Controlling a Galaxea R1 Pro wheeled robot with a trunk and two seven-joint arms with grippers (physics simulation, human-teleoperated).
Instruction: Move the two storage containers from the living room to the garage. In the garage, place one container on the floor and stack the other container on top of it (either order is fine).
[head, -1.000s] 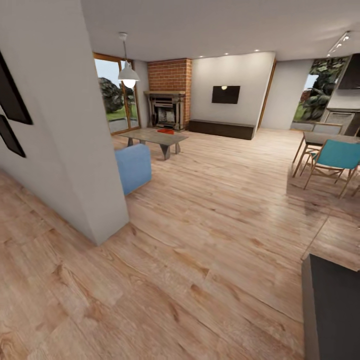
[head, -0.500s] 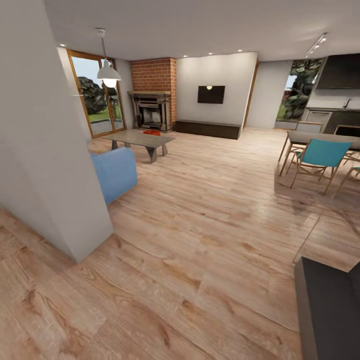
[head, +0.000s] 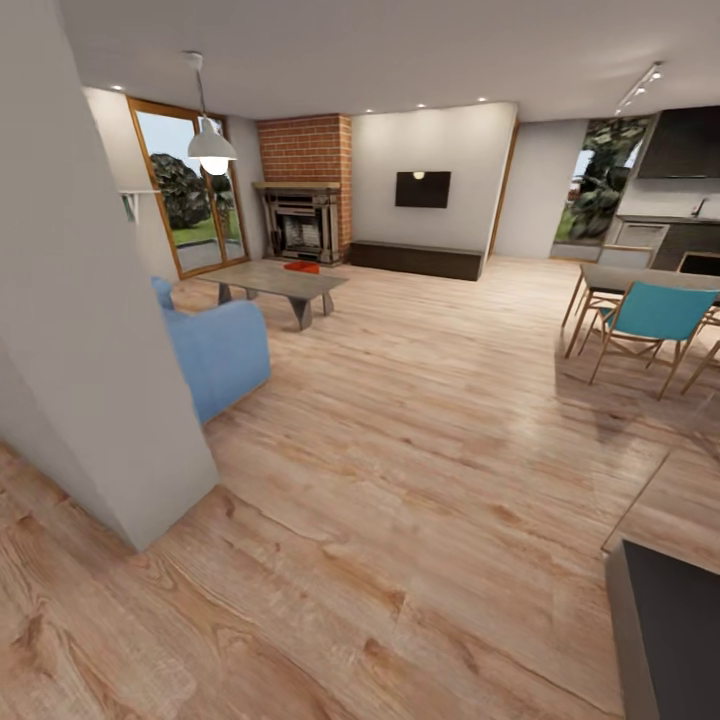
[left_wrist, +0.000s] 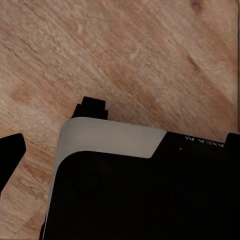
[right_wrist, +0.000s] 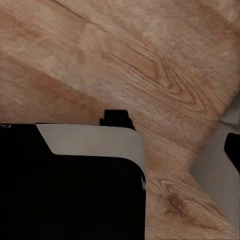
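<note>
**An open-plan home**

A living room: brick fireplace (head: 305, 190), wall TV (head: 422, 189), blue sofa (head: 215, 355) and coffee table (head: 272, 282) on wood-plank floor (head: 420, 440) (dining chairs (head: 645, 325) and kitchen cabinets (head: 685, 145) stand alongside).

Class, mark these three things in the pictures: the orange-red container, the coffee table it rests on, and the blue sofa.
orange-red container (head: 301, 267): head view, on its visible side wall.
coffee table (head: 262, 279): head view, on the bare tabletop in front of the container.
blue sofa (head: 222, 355): head view, on its near end.
</note>
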